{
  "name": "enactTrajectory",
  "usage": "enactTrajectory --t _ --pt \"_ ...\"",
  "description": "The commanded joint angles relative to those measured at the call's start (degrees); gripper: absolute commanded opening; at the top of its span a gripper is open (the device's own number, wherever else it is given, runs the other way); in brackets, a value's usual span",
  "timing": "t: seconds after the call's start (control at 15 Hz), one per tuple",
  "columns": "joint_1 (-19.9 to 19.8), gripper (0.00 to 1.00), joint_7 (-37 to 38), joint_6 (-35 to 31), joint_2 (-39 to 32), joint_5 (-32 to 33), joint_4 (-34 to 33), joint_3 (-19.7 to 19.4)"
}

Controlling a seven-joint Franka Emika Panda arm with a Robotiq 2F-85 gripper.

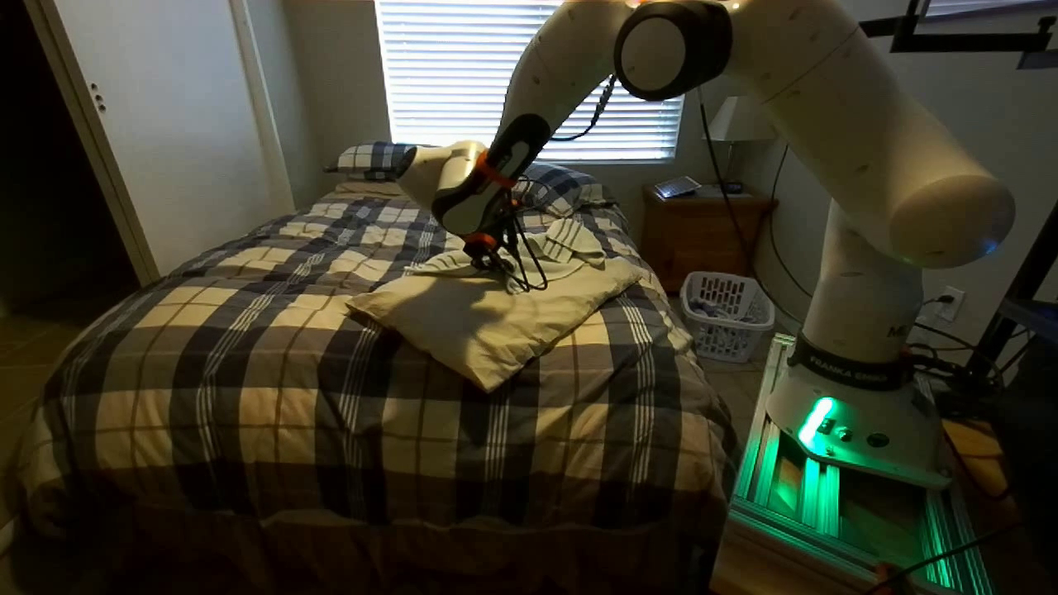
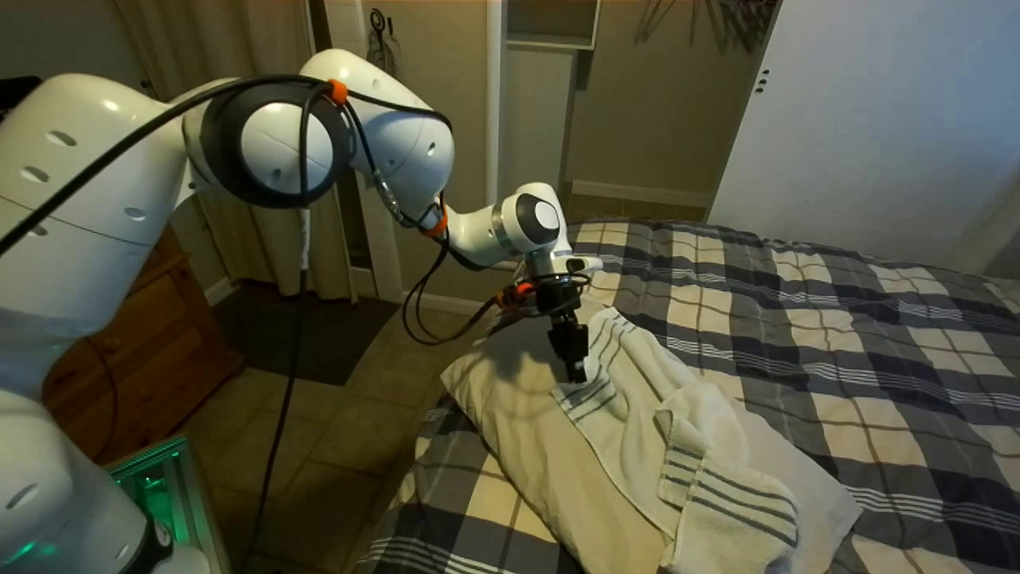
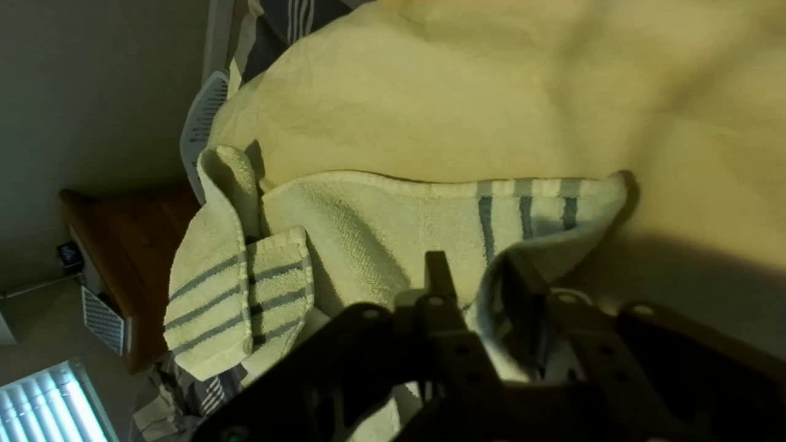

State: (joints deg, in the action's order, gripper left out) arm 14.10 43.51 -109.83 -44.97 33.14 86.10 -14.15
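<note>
A white towel with dark stripes lies rumpled on a cream pillow, seen in both exterior views: towel (image 1: 574, 240), towel (image 2: 629, 414), pillow (image 1: 488, 326), pillow (image 2: 510, 399). My gripper (image 2: 577, 373) points down at the towel's striped end; it also shows in an exterior view (image 1: 489, 261). In the wrist view my gripper's fingers (image 3: 478, 267) stand apart, with a raised towel edge (image 3: 571, 245) curling up beside the right finger and partly between them. The folded part of the towel (image 3: 209, 307) lies to the left, on the pillow (image 3: 430, 110). Whether the fingers touch the cloth is unclear.
A plaid comforter (image 1: 248, 355) covers the bed under the pillow. A white laundry basket (image 1: 727, 339) and a wooden nightstand (image 1: 702, 240) with a lamp (image 1: 737, 120) stand beside the bed. More pillows (image 1: 368, 157) lie at its head. Loose cables (image 2: 422, 319) hang from the arm.
</note>
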Motion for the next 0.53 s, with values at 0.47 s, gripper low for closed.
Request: enactTrajectory --t 0.47 --pt "-3.9 0.01 0.0 -2.3 4.7 -10.8 2.9 5.7"
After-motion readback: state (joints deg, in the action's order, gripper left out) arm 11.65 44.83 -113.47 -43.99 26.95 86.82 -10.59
